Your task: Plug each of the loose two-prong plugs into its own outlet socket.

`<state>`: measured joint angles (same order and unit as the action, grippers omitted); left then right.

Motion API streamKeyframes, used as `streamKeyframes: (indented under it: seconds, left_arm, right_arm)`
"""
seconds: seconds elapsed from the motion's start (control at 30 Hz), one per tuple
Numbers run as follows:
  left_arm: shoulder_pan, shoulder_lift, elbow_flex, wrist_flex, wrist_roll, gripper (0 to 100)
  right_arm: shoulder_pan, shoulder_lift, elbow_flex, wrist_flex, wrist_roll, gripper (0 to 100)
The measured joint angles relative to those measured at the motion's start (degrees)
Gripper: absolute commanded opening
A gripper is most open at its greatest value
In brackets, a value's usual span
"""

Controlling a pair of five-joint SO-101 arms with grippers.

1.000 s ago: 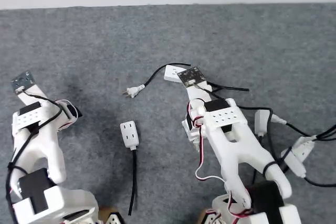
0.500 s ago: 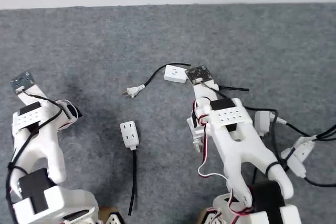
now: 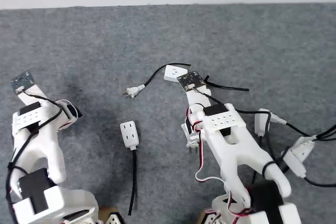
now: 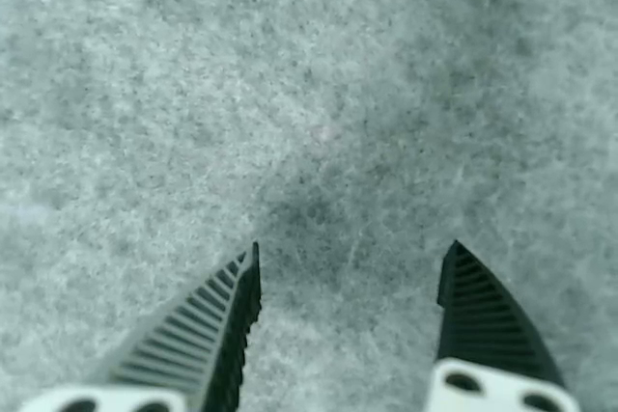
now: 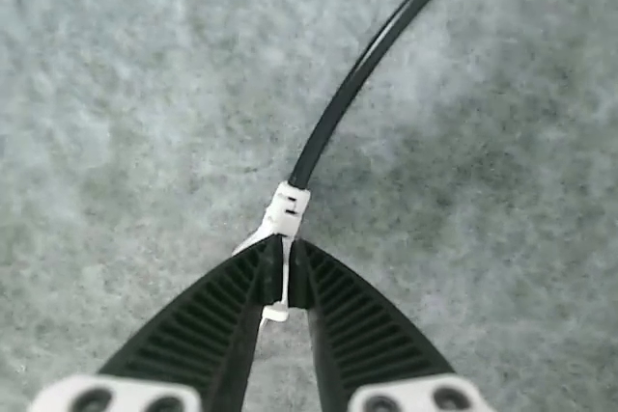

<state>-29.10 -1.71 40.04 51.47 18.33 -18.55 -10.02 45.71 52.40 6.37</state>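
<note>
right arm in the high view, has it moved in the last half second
Yes. The right arm swung left, its wrist tip now closer to the white outlet socket, which stayed put.

bare carpet [image 4: 319,94] ahead of left hand [image 4: 353,250], outlet block [image 3: 129,134] and loose plug [image 3: 135,91] mid-table, cable tangle [image 3: 296,150] crowding right edge

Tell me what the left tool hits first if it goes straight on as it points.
The grey mat. The left tool stands open, pointing at bare mat with nothing in between, though I cannot tell how far off the mat is.
</note>
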Motion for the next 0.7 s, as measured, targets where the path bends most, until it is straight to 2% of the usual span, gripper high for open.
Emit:
streamKeyframes:
  seconds: [0.2, 0.43, 0.6, 0.7]
  left_arm:
    - [0.0, 0.0, 0.0, 0.0, 0.0, 28]
    - [0.0, 0.0, 0.0, 0.0, 0.0, 28]
    - [0.0, 0.0, 0.0, 0.0, 0.0, 28]
    - [0.0, 0.0, 0.0, 0.0, 0.0, 28]
  right_arm:
    - [-0.3, 3.4, -1.8, 0.0, -1.6, 0.9]
    - [-0.3, 4.5, -4.6, 1.2, -10.7, 1.2]
    - [-0.4, 4.7, -4.7, 1.4, -12.7, 9.8]
    - [-0.3, 6.3, -5.0, 1.1, -12.7, 10.5]
